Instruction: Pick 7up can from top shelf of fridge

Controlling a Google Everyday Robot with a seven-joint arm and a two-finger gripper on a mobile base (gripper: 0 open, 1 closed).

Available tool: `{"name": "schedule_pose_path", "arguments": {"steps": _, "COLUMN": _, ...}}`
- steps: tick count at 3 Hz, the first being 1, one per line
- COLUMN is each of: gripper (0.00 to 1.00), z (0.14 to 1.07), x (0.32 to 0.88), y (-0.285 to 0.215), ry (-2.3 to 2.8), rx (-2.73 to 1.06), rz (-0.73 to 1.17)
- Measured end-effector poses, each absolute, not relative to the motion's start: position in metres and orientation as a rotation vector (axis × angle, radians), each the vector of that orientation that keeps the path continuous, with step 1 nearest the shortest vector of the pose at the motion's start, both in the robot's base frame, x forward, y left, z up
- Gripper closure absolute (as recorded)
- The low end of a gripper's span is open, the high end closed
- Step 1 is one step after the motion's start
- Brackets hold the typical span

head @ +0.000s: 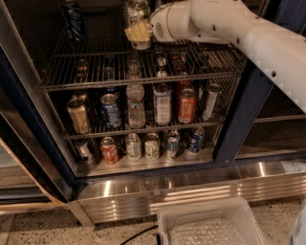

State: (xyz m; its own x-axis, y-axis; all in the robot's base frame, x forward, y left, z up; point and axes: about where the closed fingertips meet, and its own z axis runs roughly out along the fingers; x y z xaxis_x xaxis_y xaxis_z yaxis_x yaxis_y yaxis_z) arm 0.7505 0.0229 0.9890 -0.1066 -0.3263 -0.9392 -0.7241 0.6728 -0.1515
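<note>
The 7up can [136, 10], whitish-silver with a shiny top, stands upright at the middle of the top shelf [95, 67], a grey wire rack inside the fridge [191, 189]. My gripper [137, 32] reaches in from the right on its white arm. Its yellowish fingers [135, 31] are closed around the can's lower half. The can's base sits at about the level of the rack bars; I cannot tell whether it touches them.
A dark blue can [72, 20] stands at the far left of the top shelf. The lower racks hold several cans and bottles [162, 103]. A dark door post [241, 110] rises on the right. A clear plastic bin [210, 225] sits on the floor in front.
</note>
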Motion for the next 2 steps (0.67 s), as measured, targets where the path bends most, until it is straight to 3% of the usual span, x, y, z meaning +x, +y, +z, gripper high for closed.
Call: {"name": "schedule_pose_path", "arguments": {"steps": 2, "gripper": 1.0, "z": 0.971, "x": 0.716, "y": -0.002, "ry": 1.721, "rx": -0.908, "rz": 0.453}}
